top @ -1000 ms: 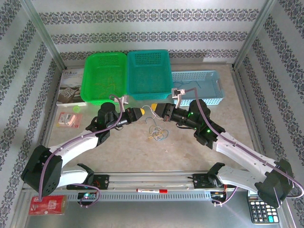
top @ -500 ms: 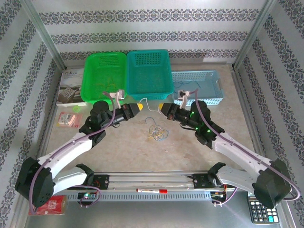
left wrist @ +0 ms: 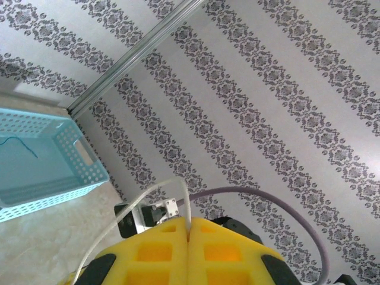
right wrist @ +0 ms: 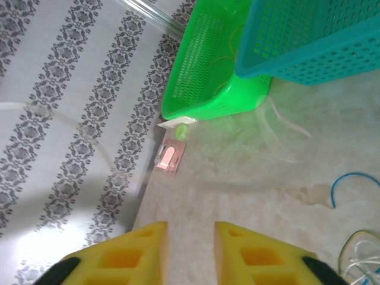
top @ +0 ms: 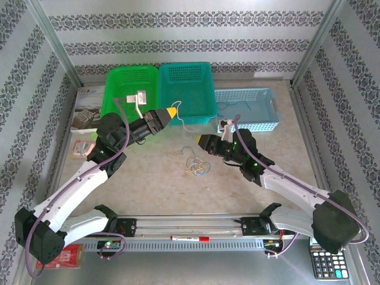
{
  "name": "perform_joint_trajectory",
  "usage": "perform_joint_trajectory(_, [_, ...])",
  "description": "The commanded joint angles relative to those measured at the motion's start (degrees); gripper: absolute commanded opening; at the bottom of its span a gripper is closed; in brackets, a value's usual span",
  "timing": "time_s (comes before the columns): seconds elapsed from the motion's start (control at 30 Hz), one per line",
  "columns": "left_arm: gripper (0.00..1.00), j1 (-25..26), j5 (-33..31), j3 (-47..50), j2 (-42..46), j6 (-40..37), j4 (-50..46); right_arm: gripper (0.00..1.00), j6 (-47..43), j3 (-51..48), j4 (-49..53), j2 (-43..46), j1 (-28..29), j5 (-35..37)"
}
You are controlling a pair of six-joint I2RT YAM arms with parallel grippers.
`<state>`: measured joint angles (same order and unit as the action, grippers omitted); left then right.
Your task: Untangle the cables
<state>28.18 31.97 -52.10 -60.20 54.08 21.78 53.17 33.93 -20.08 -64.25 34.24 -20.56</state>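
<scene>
Beside teal basket (top: pixel 191 116) front edge, left jaws pinching white cable (top: pixel 183 126), right jaws narrowly apart, empty

It was a lab test booth: grey damask-patterned wall panels (top: pixel 190 44) in silver metal frame posts (top: pixel 61 50) enclosed a beige tabletop (top: pixel 154 190) edged by a metal mounting rail (top: pixel 190 224).

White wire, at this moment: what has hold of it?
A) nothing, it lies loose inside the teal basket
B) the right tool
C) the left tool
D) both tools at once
C: in the left wrist view the white wire runs into the seam between the shut fingers of the left tool, while the right tool stands open with nothing between its fingers.
</scene>
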Motion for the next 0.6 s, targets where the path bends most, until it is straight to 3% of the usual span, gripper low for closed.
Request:
perform_joint_trajectory(0.0, [0.00,0.80,1.39,-3.35,-0.41,-0.03,-1.91,0.35,-0.17,-0.89,-1.64,0.80,-0.23,-1.02])
perform_joint_trajectory(0.23, [0.00,0.83,1.61,-6.78,-0.95,-1.70,-4.90,0.45,-0.32,-2.14,-0.85,2.10,-0.24,-0.47])
perform_joint_trajectory(0.4, [0.00,0.86,1.78,-7.39,-0.82,-0.86,-4.17,0.57,-0.34,-2.64,-0.91,1.94,-0.42,-0.08])
perform_joint_trajectory(0.57, [0.00,0.84,2.13,-7.32,-1.01,0.57,-2.29,0.58,-0.46,-1.82,-1.28,0.38,-0.41,-0.27])
